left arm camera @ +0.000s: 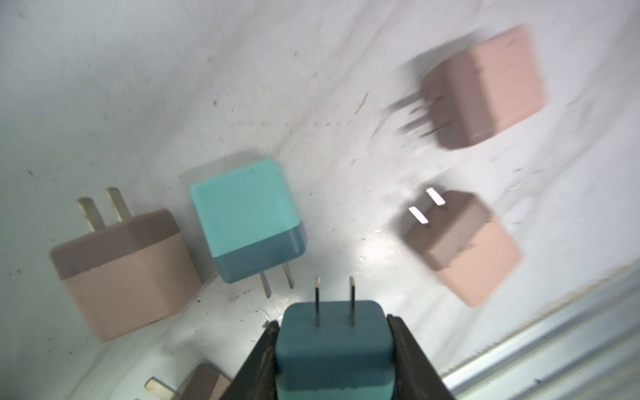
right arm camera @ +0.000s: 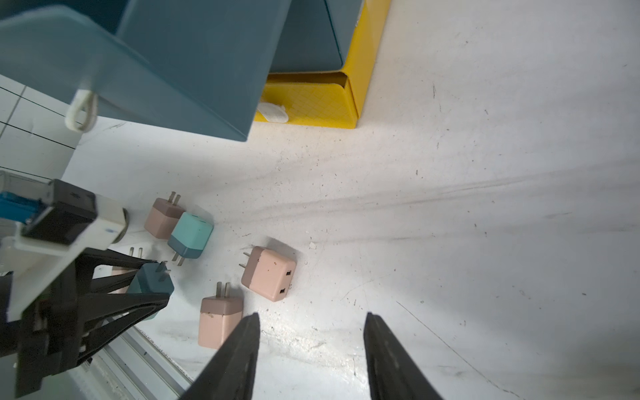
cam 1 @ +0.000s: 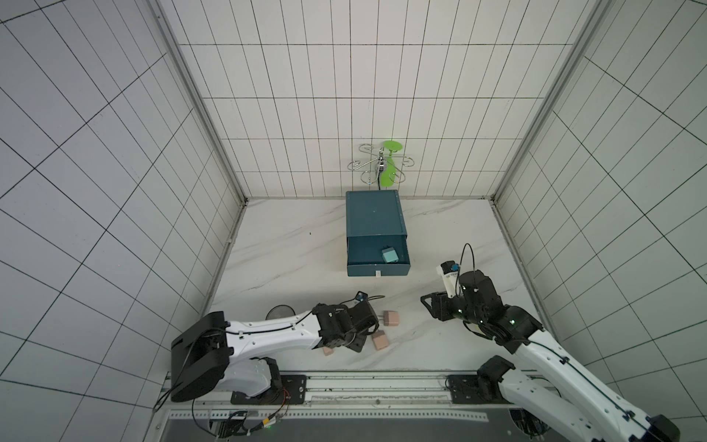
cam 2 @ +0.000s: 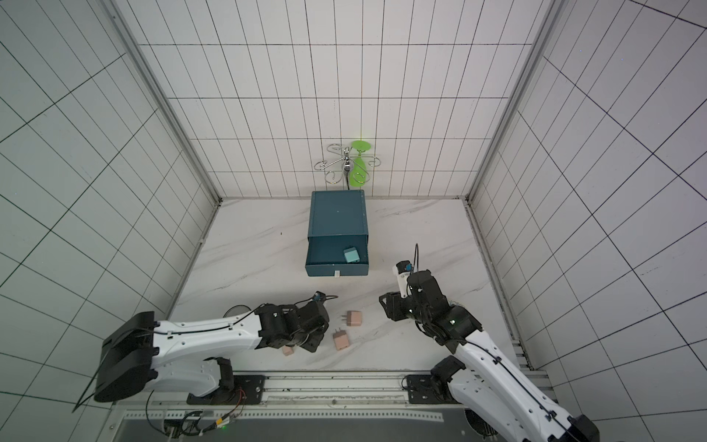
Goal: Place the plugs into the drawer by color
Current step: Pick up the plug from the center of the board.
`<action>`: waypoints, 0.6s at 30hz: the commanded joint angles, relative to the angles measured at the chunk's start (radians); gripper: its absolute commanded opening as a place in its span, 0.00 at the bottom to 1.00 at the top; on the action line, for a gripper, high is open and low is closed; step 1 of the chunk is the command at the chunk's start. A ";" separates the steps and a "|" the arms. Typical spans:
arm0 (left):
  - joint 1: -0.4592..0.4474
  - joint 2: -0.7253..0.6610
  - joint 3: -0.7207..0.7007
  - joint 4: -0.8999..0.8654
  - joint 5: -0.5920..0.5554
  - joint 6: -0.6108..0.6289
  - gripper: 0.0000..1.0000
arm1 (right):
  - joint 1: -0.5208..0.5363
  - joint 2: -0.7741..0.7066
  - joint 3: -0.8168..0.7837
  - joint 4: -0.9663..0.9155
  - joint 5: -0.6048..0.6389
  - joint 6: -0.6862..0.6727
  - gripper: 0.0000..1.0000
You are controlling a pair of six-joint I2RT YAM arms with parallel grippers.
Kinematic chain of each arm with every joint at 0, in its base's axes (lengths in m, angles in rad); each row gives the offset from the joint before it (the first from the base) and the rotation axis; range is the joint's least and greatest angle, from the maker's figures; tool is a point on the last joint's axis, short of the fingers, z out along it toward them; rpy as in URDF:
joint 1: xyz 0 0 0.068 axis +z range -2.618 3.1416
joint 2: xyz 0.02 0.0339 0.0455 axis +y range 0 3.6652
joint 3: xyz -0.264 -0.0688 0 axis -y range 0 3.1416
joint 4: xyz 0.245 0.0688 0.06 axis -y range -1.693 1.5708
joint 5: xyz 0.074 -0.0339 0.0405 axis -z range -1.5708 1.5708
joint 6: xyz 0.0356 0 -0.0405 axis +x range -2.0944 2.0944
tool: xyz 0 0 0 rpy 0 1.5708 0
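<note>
My left gripper (left arm camera: pixel 334 322) is shut on a teal plug (left arm camera: pixel 334 346), prongs pointing away from the wrist, low over the table's front. Close by lie another teal plug (left arm camera: pixel 247 218) and several peach-pink plugs (left arm camera: pixel 124 273) (left arm camera: pixel 460 246) (left arm camera: pixel 485 86). In a top view the left wrist hides the held plug, and peach plugs (cam 1: pixel 391 318) (cam 1: pixel 380 340) show beside it. The blue drawer (cam 1: pixel 377 268) stands pulled out with one teal plug (cam 1: pixel 390 254) inside. My right gripper (right arm camera: pixel 311 318) (cam 1: pixel 430 304) hangs open and empty over bare table, right of the plugs.
Under the blue drawer a yellow drawer (right arm camera: pixel 311 104) stands slightly out. A metal hook rack with a green piece (cam 1: pixel 382 164) stands behind the drawer box. A dark round object (cam 1: pixel 280 310) lies by the left arm. A metal rail (cam 1: pixel 344 382) runs along the front edge.
</note>
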 commanded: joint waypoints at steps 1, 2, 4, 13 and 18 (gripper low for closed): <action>-0.002 -0.101 0.074 0.023 0.055 0.013 0.04 | -0.004 -0.064 -0.049 0.080 -0.148 -0.004 0.52; 0.000 -0.123 0.099 0.024 0.064 0.019 0.02 | -0.003 -0.066 -0.056 0.106 -0.200 -0.002 0.52; 0.001 -0.155 0.146 0.016 0.079 0.032 0.00 | 0.001 -0.049 -0.050 0.120 -0.255 -0.004 0.51; 0.078 -0.167 0.436 -0.070 -0.009 0.106 0.00 | 0.008 0.014 -0.079 0.095 -0.166 0.046 0.52; 0.219 -0.019 0.655 -0.231 -0.067 0.142 0.00 | 0.008 -0.065 -0.170 0.123 -0.120 0.093 0.51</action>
